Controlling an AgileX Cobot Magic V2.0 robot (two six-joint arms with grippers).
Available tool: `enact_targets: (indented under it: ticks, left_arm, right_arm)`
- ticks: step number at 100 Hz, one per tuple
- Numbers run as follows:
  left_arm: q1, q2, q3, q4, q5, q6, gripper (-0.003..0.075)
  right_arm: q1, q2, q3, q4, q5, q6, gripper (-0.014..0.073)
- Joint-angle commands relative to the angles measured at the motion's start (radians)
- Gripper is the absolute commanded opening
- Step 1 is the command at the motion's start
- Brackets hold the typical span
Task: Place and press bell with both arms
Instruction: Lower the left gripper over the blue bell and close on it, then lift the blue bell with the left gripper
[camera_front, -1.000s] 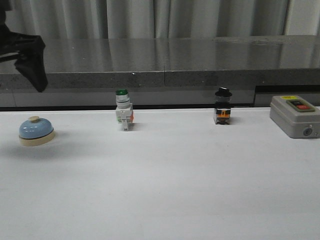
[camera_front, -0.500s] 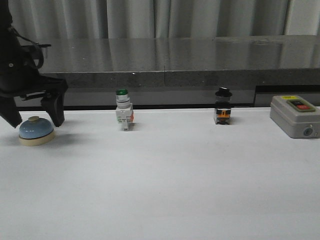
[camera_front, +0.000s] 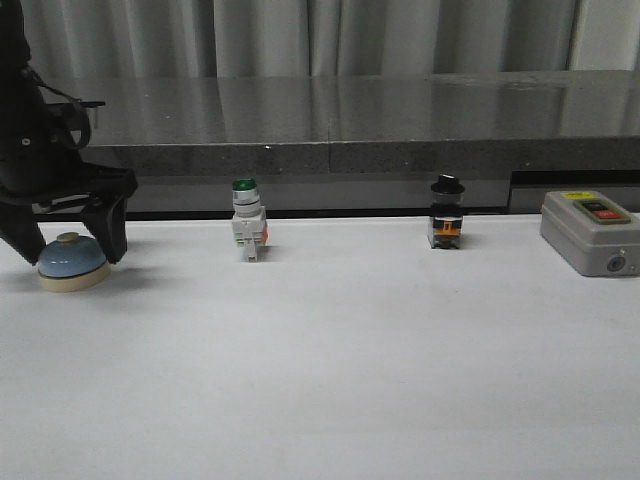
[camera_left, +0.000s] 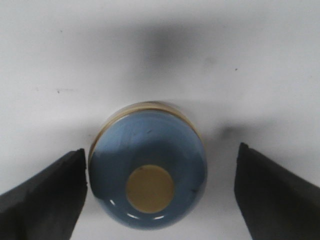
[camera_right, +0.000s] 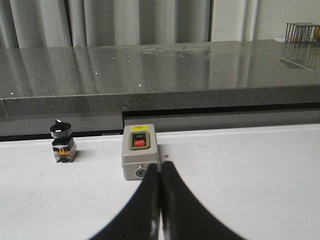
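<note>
The light-blue bell (camera_front: 71, 259) with cream base and cream button stands on the white table at the far left. My left gripper (camera_front: 68, 241) is open and straddles it, one finger on each side. In the left wrist view the bell (camera_left: 147, 172) sits between the fingers (camera_left: 47, 195), near one finger and with a gap to the other. My left gripper (camera_left: 160, 192) holds nothing. My right gripper (camera_right: 160, 170) is shut and empty, its tips well above the table and short of the grey box; it is out of the front view.
A green-capped white push-button switch (camera_front: 246, 222) stands at the back left of centre. A black knob switch (camera_front: 445, 213) stands at the back right. A grey box with red button (camera_front: 590, 232) sits at the far right, also in the right wrist view (camera_right: 140, 157). A dark stone ledge (camera_front: 330, 130) runs behind the table.
My left arm came down from the upper left over the bell and now has its open fingers low on both sides of it. The bell has not moved.
</note>
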Motion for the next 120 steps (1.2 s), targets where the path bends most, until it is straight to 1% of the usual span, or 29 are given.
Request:
enact_targets:
  ticks: [1, 10, 11, 19, 26, 51, 70, 82, 94, 120]
  left_arm:
    - [-0.005, -0.053, -0.028, -0.006, -0.018, 0.001, 0.0474]
    - [-0.005, -0.053, -0.028, -0.006, -0.018, 0.001, 0.0363]
    - [-0.005, -0.053, -0.028, -0.006, -0.018, 0.001, 0.0363]
    - [-0.005, -0.053, -0.028, -0.006, -0.018, 0.001, 0.0290]
    - [-0.005, -0.055, -0.028, -0.006, -0.018, 0.001, 0.0258]
    - [-0.009, -0.120, -0.053, -0.017, -0.013, 0.001, 0.0252]
    - [-0.056, -0.210, -0.095, -0.017, 0.000, 0.001, 0.0252]
    - [-0.110, -0.249, -0.132, -0.015, 0.033, 0.001, 0.0252]
    - [-0.188, -0.256, -0.175, -0.015, 0.075, 0.001, 0.0252]
    - [-0.368, -0.239, -0.191, -0.013, 0.079, 0.001, 0.0252]
  right_arm:
    - [-0.005, -0.011, -0.015, -0.009, -0.083, -0.002, -0.0060]
    - [-0.005, -0.011, -0.015, -0.009, -0.083, -0.002, -0.0060]
    - [-0.005, -0.011, -0.015, -0.009, -0.083, -0.002, -0.0060]
    - [-0.005, -0.011, -0.015, -0.009, -0.083, -0.002, -0.0060]
    - [-0.005, -0.011, -0.015, -0.009, -0.083, -0.002, -0.0060]
    - [-0.005, -0.011, -0.015, -0.009, -0.083, -0.002, -0.0060]
    - [-0.005, -0.011, -0.015, -0.009, -0.083, -0.002, -0.0060]
    - [-0.005, -0.011, -0.015, -0.009, -0.083, -0.002, -0.0060]
    - [-0.005, -0.011, -0.015, -0.009, -0.083, -0.002, -0.0060]
    - [-0.005, -0.011, -0.015, -0.009, -0.083, -0.002, -0.0060]
